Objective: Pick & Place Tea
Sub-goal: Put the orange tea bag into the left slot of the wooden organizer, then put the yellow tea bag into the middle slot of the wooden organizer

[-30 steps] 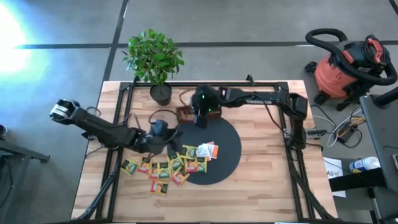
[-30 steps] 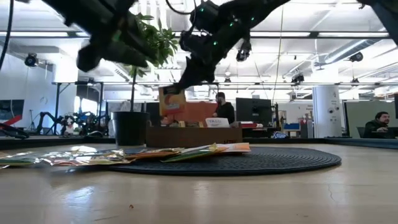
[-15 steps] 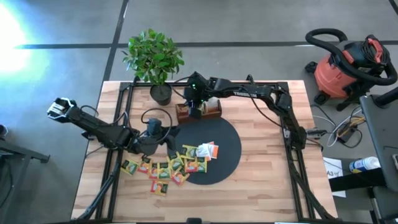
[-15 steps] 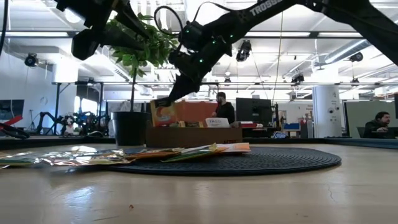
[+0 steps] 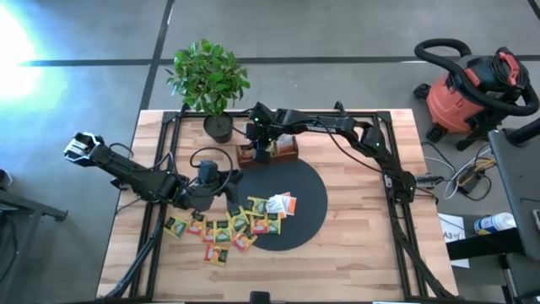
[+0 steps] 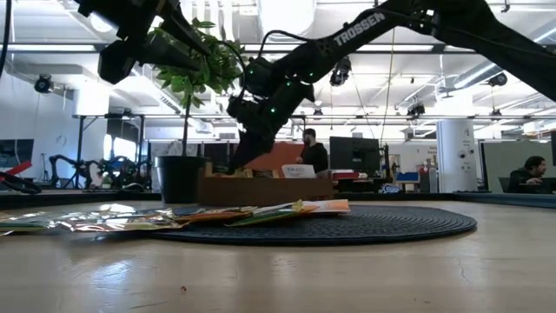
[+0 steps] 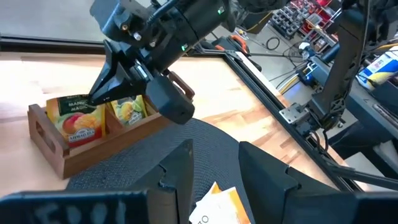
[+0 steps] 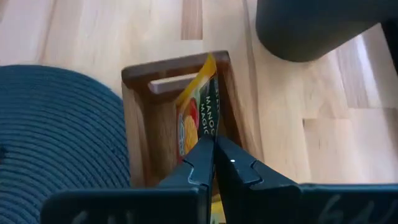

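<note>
Right gripper (image 8: 213, 163) is being held down in the end compartment of the wooden tray (image 7: 74, 155), its fingers pinched shut on an orange sachet (image 8: 198, 118) that is being kept upright inside that compartment. A yellow sachet (image 7: 128, 109) is being shown standing in the next compartment. The tray is being seen on the table (image 5: 354, 245) just beside the plant pot (image 5: 218, 127) and at the far edge of the black mat (image 5: 304, 203). Left gripper (image 7: 214, 163) is being held above the far-left edge of the mat with its fingers apart and nothing between them. Loose tea sachets (image 5: 229, 228) are being seen scattered flat across the left rim of the mat and the wood beside it, well apart from the tray.
</note>
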You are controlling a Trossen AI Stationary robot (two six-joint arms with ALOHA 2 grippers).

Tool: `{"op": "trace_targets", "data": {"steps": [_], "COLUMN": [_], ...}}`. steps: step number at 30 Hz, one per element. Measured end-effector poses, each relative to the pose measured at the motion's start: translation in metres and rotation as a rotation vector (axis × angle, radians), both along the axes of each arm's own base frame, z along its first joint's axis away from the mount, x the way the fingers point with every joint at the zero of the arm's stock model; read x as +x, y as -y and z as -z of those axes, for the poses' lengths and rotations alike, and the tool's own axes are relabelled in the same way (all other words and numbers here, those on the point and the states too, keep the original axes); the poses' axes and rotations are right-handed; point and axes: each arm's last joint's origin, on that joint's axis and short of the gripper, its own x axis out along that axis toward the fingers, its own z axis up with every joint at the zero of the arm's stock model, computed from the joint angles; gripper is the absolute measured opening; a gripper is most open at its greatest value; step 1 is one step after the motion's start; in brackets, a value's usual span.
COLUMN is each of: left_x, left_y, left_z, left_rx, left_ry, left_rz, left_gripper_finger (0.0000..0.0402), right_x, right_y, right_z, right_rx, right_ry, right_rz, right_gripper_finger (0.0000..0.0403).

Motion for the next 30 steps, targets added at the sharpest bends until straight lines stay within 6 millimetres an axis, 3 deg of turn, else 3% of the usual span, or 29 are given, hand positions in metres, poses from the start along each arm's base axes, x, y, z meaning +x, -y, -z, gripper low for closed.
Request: {"op": "trace_targets", "data": {"steps": [8, 16, 27, 30], "left_x": [0.0, -0.002, -0.01, -0.013], "left_y": [0.0, -0.001, -0.001, 0.002], "left_z": [0.001, 0.003, 0.016, 0.02], "left_rx": [0.001, 0.01, -0.058, -0.086], "left_ry": [-0.006, -0.032, -0.156, -0.21], "left_rz": [-0.002, -0.007, 0.024, 0.081], "left_gripper_finger": [0.0103, 0.0103, 0.0103, 0.0103], "right_x": [0.002, -0.001, -0.004, -0.007], "right_y": [0.006, 0.006, 0.005, 0.003], "right_z": [-0.007, -0.002, -0.004, -0.013], "right_rx": [-0.076, -0.071, -0.05, -0.053], "right_ry": [0.024, 0.0, -0.024, -0.01], "right_rz": [0.049, 0.063, 0.066, 0.049], "right_gripper_finger": [0.0008, 0.0016, 0.0136, 0.0163]}}
